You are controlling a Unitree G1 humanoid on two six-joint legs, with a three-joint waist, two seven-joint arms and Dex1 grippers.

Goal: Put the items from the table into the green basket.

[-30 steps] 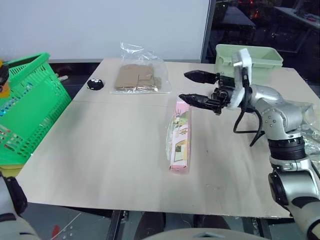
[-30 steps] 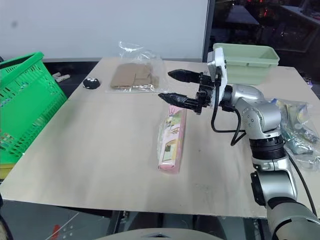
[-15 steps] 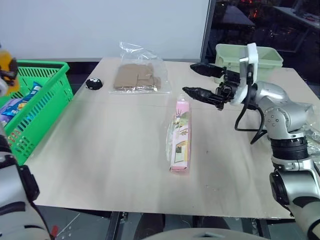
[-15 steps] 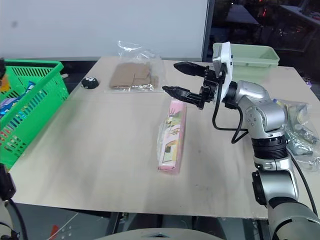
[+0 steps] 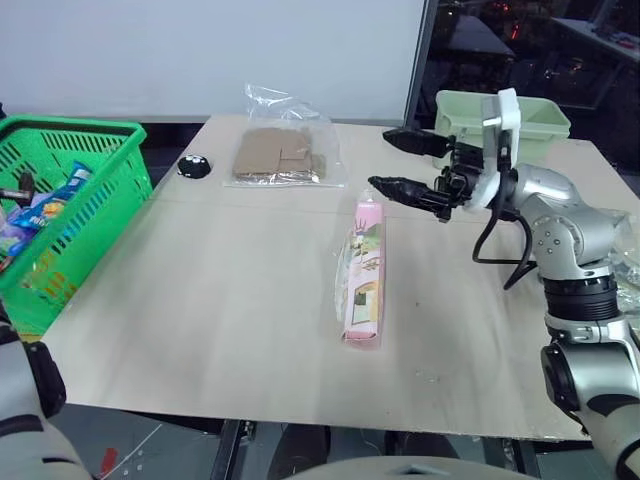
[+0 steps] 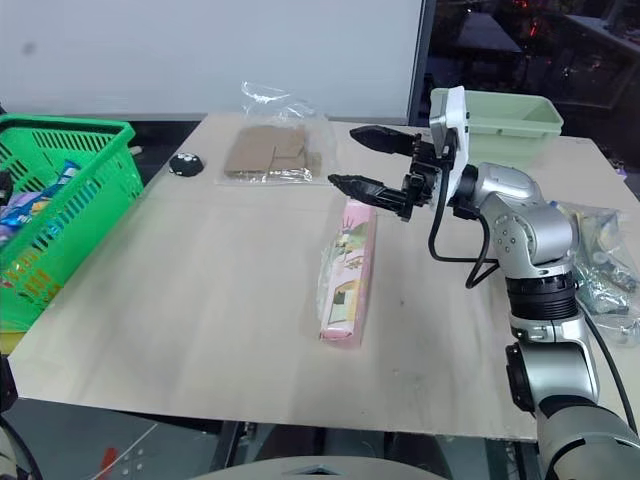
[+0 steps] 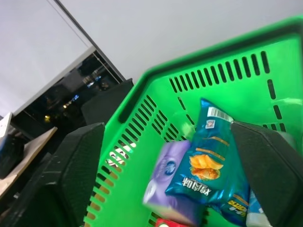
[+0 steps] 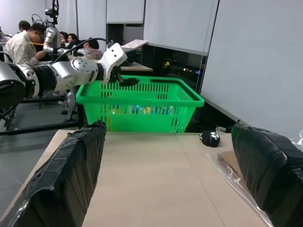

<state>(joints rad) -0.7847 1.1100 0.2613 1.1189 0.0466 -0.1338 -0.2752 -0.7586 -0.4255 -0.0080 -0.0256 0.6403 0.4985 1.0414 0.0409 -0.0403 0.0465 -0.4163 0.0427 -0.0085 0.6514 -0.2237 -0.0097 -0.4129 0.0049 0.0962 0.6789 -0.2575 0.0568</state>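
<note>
The long pink-and-green snack packet [image 5: 361, 275] lay flat near the middle of the light wooden surface [image 5: 220, 310], its long axis running from the near edge toward the far edge, with the far end tipped slightly to the robot's right. That far end sat just below the right end effector [image 5: 396, 160], which hung above the surface with its two black fingers spread wide and nothing between them, pointing toward the robot's left.

The green basket [image 5: 95, 200] stood off the left edge of the surface, already holding several packets (a blue snack bag [image 7: 208, 165] and a pale purple pack [image 7: 165, 182] were the clearest in the left wrist view). The left end effector [image 8: 124, 80] hovered over the basket's rim, and in the left wrist view its fingers [image 7: 71, 165] stood far apart on either side of the basket's contents, gripping nothing.

At the far side of the surface lay a clear bag with brown cardboard pieces [image 5: 280, 155], and a small black object [image 5: 192, 167] sat just beside it toward the basket. A pale green tub [image 5: 525, 115] rested at the far right corner, behind the right arm, and crinkled clear plastic [image 6: 600, 265] lay at the right edge.
</note>
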